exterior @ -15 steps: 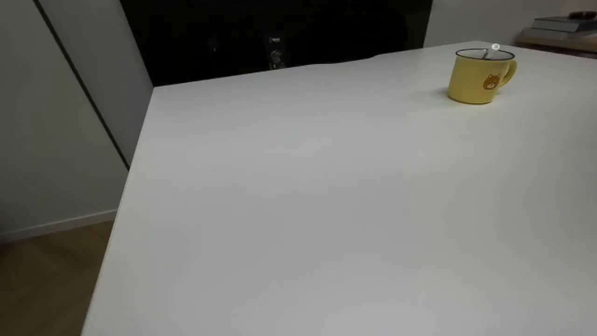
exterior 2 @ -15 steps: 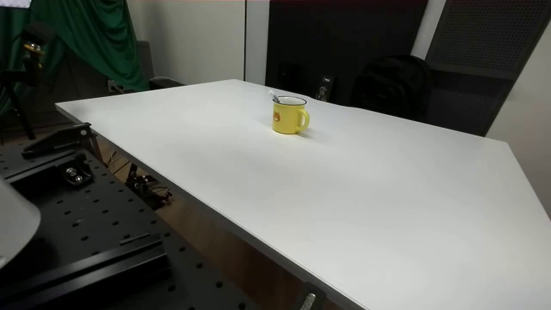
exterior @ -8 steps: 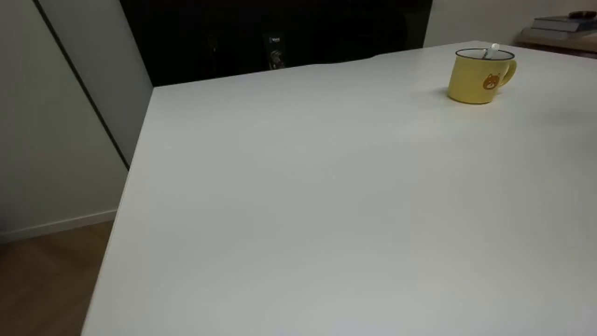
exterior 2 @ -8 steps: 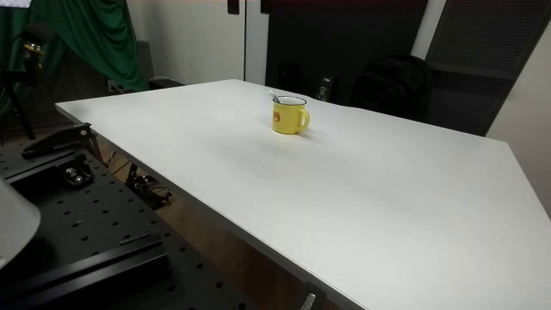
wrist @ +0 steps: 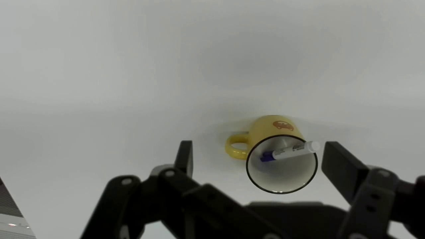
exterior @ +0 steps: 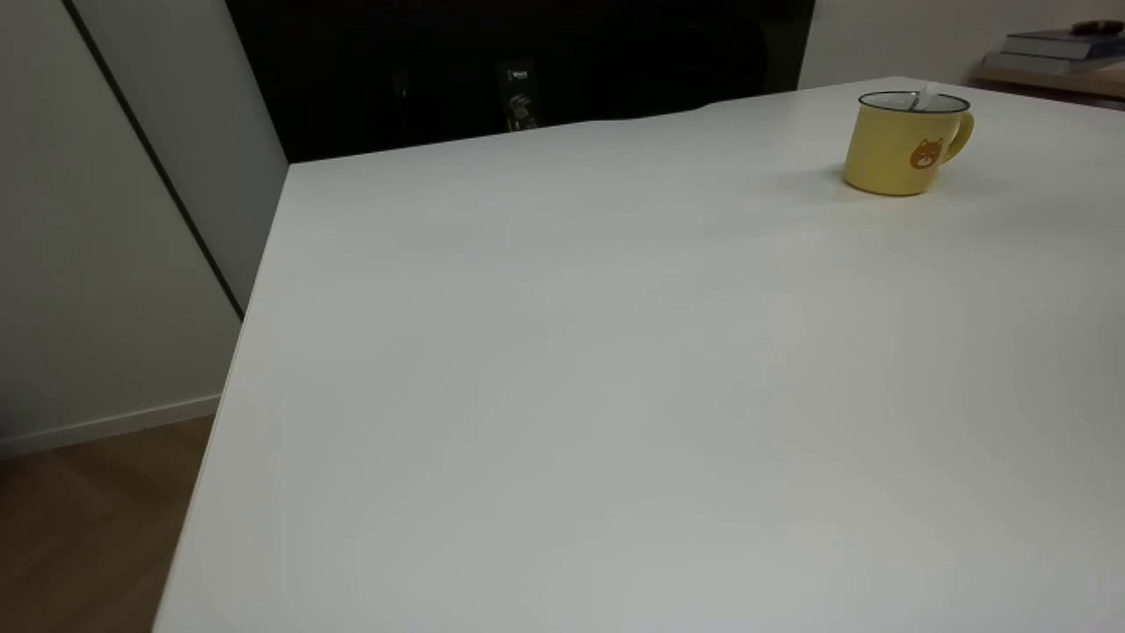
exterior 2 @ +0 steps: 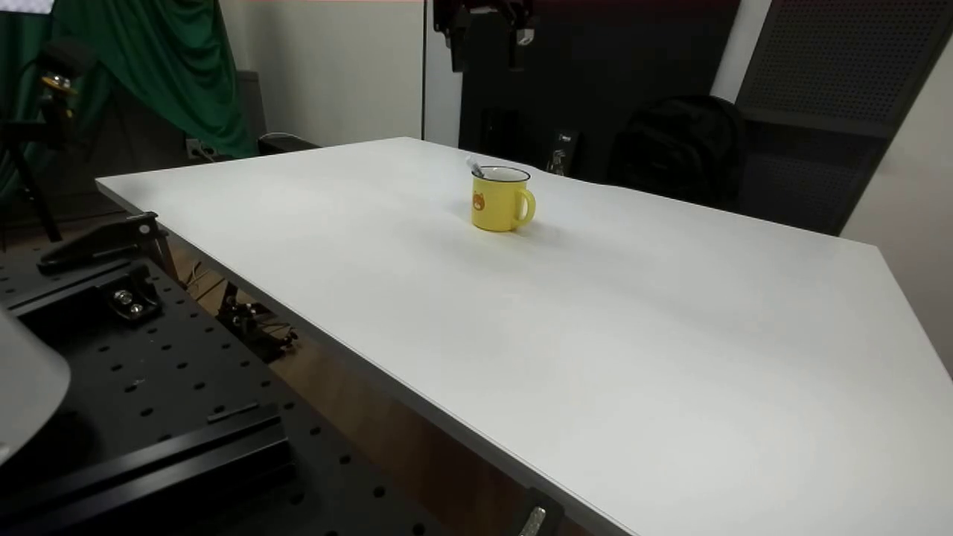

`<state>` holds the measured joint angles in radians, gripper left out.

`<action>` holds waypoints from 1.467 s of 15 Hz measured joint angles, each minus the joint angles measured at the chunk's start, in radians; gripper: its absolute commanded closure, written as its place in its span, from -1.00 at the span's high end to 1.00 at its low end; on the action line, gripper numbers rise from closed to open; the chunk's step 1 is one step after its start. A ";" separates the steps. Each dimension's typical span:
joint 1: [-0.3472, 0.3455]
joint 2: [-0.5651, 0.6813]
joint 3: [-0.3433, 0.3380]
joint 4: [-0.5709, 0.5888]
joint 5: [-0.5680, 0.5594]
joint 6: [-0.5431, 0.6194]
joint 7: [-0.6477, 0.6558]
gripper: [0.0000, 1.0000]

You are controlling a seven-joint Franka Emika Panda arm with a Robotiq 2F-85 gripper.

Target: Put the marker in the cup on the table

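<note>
The yellow cup [exterior: 892,154] stands upright on the white table [exterior: 562,352]. It shows in an exterior view [exterior 2: 493,208] and in the wrist view [wrist: 265,129], with its handle to the left there. The marker [wrist: 289,152] leans inside the cup, its dark blue cap end down and its white end sticking out over the rim. That white end also shows in both exterior views [exterior 2: 474,167] [exterior: 928,94]. My gripper [exterior 2: 487,63] is open and empty, in the air well above the cup. In the wrist view the gripper's fingers [wrist: 257,157] stand apart on either side of the cup.
A black perforated bench [exterior 2: 171,387] with a rail and clamp lies beside the table's edge. A black backpack [exterior 2: 677,149] is beyond the far edge. Books [exterior: 1055,48] lie on a surface behind the table.
My gripper has come down into an exterior view from its top edge and moved to the right, above the cup. Its fingers stay apart. The cup and the marker have not moved.
</note>
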<state>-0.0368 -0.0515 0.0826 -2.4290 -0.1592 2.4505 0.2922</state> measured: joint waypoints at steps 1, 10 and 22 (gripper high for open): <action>0.000 0.021 0.000 0.015 -0.006 0.003 0.007 1.00; 0.000 0.038 -0.001 0.032 -0.016 0.004 0.018 1.00; 0.031 0.153 -0.044 0.030 -0.082 0.188 0.032 1.00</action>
<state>-0.0056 0.1017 0.0382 -2.3986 -0.2414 2.6382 0.3239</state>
